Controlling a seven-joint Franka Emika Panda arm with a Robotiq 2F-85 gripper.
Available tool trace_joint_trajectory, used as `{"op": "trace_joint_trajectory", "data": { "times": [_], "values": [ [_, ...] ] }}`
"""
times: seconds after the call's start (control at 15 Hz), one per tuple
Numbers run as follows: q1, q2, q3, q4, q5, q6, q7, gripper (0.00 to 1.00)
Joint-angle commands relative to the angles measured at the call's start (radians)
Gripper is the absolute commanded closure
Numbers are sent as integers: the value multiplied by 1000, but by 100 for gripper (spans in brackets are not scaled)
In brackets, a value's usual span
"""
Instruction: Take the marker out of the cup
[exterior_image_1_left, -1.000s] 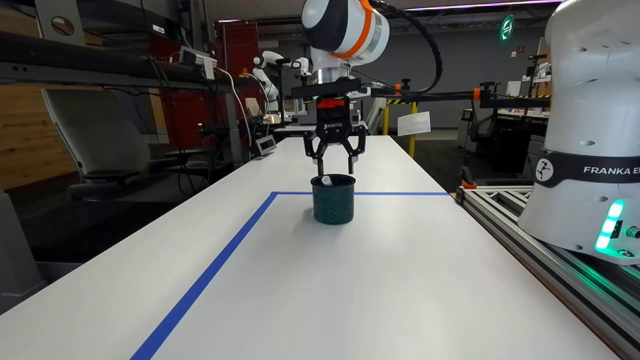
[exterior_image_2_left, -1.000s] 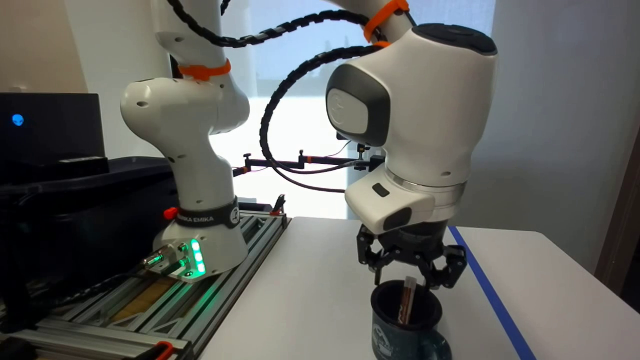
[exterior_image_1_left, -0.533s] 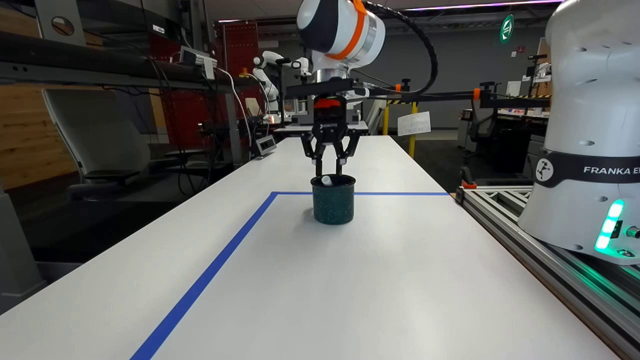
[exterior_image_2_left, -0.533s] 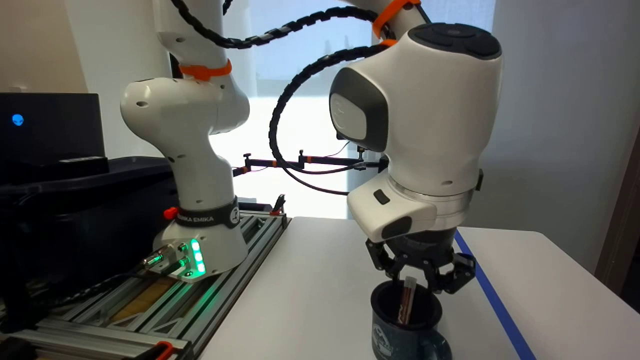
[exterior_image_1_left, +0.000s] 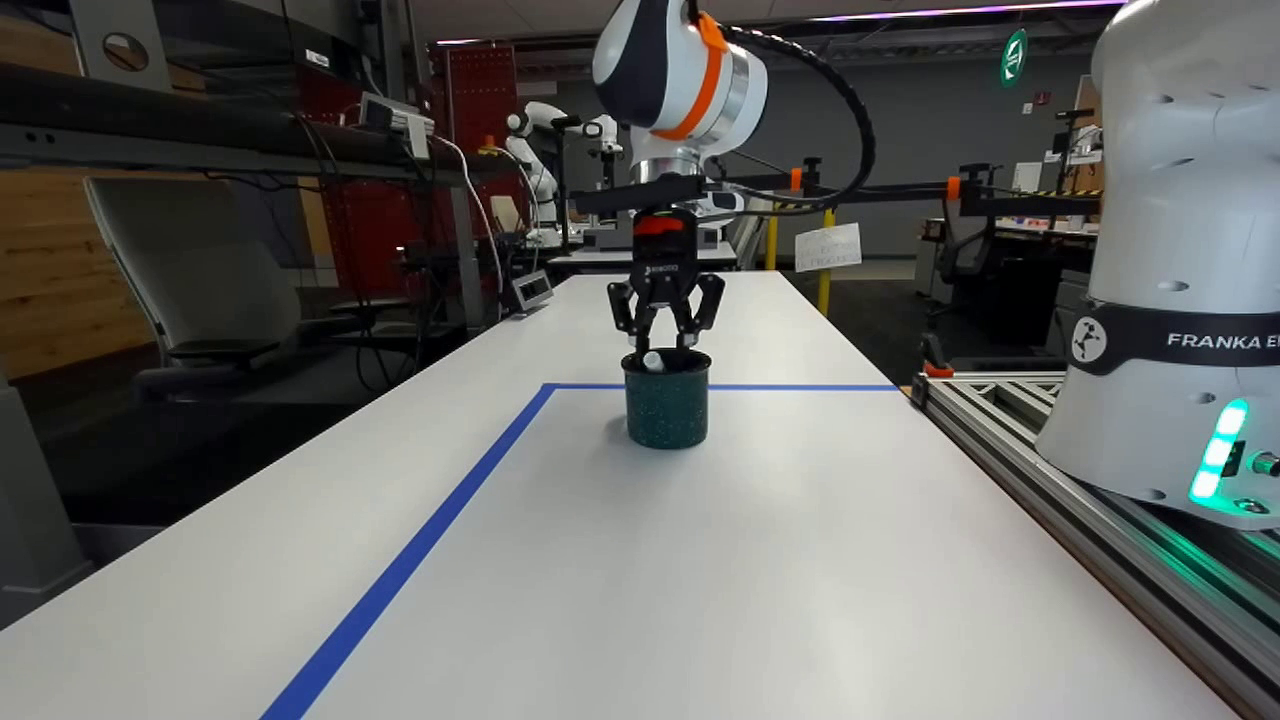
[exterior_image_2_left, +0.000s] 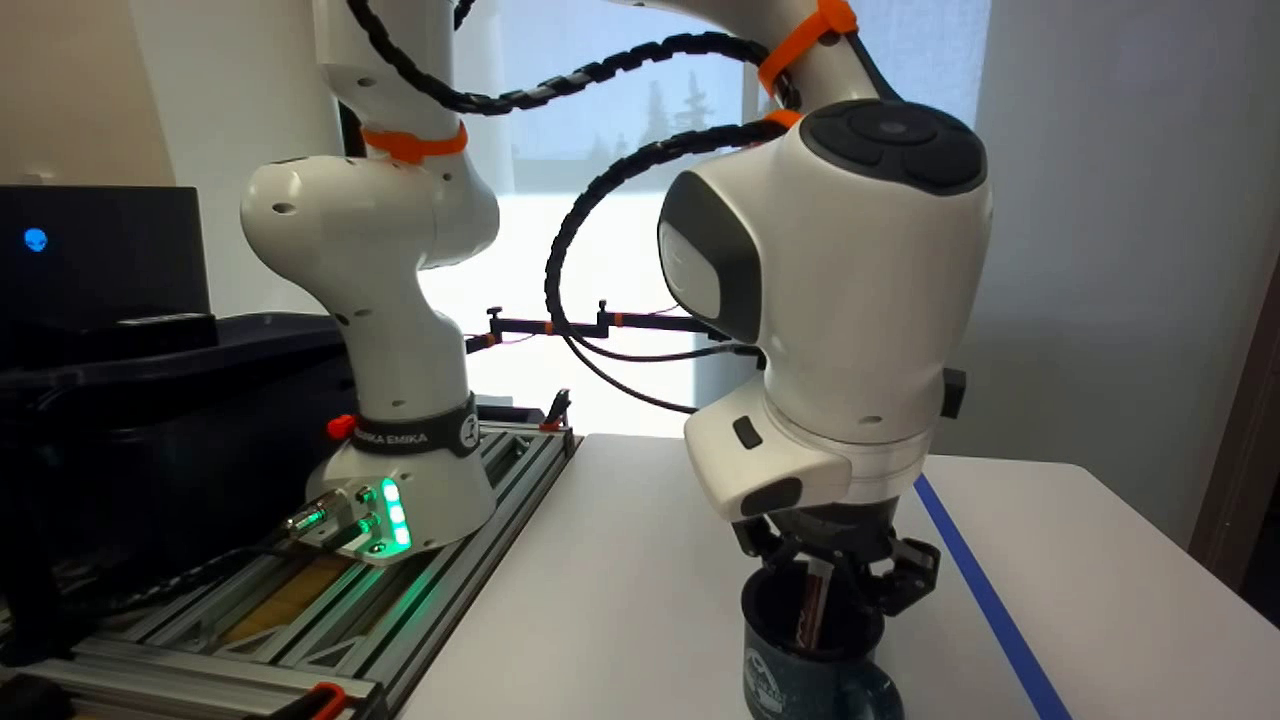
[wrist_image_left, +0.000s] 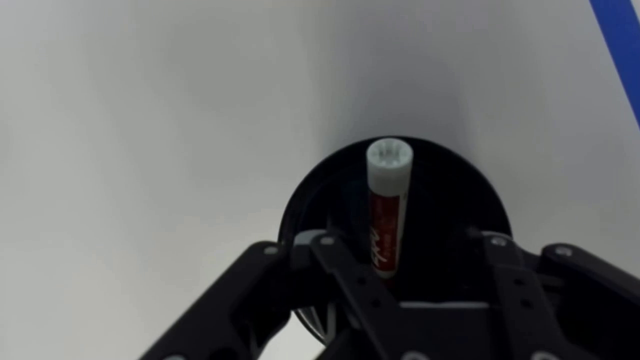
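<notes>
Brought pincer (exterior_image_1_left: 665, 350) lower since earlier frame, now spread apart at mouth of cup (exterior_image_1_left: 667, 412), gripping nothing. Note marker (wrist_image_left: 388, 207) leaning inside cup. Probably best to centre on marker, close gently, then lift along its tilt without snagging cup.

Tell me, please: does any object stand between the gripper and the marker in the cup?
No visible object does. In the wrist view, the white end of the marker shows uncovered; the gripper is open, at the mouth of the cup. Only the cup's wall stands around the marker's lower part.
</notes>
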Motion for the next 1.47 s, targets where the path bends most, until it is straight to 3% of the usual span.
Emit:
{"op": "trace_joint_trajectory", "data": {
  "times": [0.0,0.33,0.47,0.53,0.6,0.67,0.8,0.93,1.4],
  "values": [
    [-6,20,-3,17,58,-23,-37,54],
    [-16,47,-4,51,143,-58,-112,52],
    [-19,68,-10,66,156,-66,-129,56],
    [-20,78,-13,73,157,-67,-130,65],
    [-19,91,-17,79,154,-65,-128,81],
    [-19,101,-20,83,150,-66,-124,83],
    [-17,107,-26,87,136,-74,-110,100],
    [-16,91,-34,90,120,-117,-93,95],
    [9,-56,-69,58,-73,-214,63,95]
  ]
}}
